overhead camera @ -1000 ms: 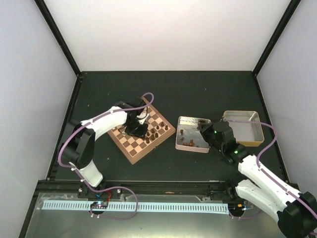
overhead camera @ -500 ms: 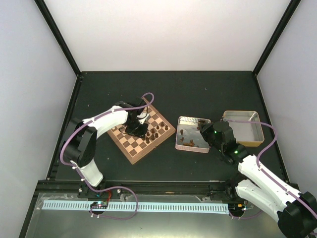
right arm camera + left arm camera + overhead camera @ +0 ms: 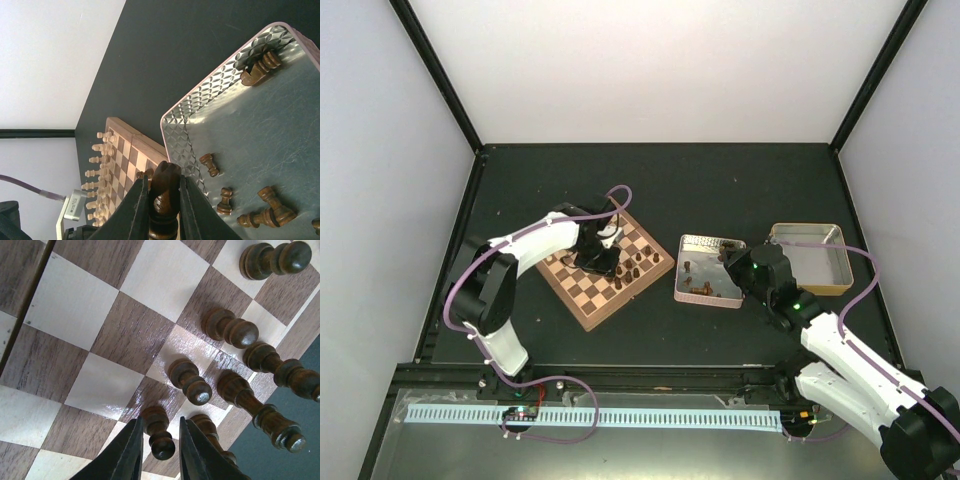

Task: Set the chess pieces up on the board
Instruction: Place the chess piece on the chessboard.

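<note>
Left arm – the left gripper (image 3: 160, 426) is low over the board (image 3: 582, 296), on the side nearest the tin (image 3: 280, 145). Its fingers bracket one dark pawn (image 3: 158, 432) that stands on a dark square. The gaps on either side are very thin, and I cannot tell from the wrist view whether the pads actually touch it.

More dark chess pieces (image 3: 230, 331) stand upright nearby on the board, two rows deep towards its edge. The squares on the other side of the gripper are bare.

Right arm – the right gripper (image 3: 164, 180) is closed firmly on a dark piece (image 3: 165, 202), which is pinched upright between both fingers. In the top view it sits at the corner of the tin nearest the tan tray (image 3: 815, 260). The piece looks clear of the tin floor, though the angle is poor.

Loose dark pieces (image 3: 265, 212) lie scattered in the tin, several of them tipped over. The pale cream pieces (image 3: 100, 160) stand in rows along the far edge of the board.
</note>
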Controlling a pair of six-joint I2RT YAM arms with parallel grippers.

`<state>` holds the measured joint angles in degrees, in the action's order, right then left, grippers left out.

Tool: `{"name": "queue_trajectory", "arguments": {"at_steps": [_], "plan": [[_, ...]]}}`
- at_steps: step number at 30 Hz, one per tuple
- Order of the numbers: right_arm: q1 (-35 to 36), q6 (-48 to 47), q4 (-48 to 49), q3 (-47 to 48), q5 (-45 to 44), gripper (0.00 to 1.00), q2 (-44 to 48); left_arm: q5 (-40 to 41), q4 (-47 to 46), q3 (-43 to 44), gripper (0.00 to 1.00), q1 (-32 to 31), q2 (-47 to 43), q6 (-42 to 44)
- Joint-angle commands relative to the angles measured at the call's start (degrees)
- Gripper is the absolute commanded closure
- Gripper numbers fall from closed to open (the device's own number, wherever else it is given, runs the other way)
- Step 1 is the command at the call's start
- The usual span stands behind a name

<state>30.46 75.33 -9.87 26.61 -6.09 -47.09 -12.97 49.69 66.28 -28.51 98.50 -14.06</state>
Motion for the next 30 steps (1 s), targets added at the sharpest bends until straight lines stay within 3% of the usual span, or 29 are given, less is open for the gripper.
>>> {"name": "queue_trajectory", "arguments": {"at_steps": [1, 9, 16, 21, 26, 30], "plan": [[-0.3, -0.8, 0.8, -0.1, -1.5, 0.97, -0.2, -0.8, -0.1, 2.1, 0.76, 0.3, 0.2, -0.1], [-0.3, -2.8, 1.4, 0.3, -0.8, 0.97, -0.7, 4.1, 0.3, 2.8, 0.66, 0.4, -5.0, -2.4], [-0.3, -14.6, 9.1, -0.3, 5.4, 0.99, -1.0, 10.8, -7.8, -1.4, 0.54, 0.4, -19.5, -6.7], [-0.3, -30.0, 15.1, 1.0, 10.3, 0.99, -2.6, 6.2, -19.0, -8.1, 0.47, 0.4, -31.8, -8.2], [-0.3, -43.3, 26.8, 0.3, 22.3, 0.99, -2.9, -1.6, -29.4, -13.3, 0.43, 0.4, -39.5, -8.5], [-0.2, -48.5, 35.7, 0.8, 32.5, 0.99, -4.4, -9.2, -38.4, -17.4, 0.4, 0.4, -43.2, -11.3]]}}
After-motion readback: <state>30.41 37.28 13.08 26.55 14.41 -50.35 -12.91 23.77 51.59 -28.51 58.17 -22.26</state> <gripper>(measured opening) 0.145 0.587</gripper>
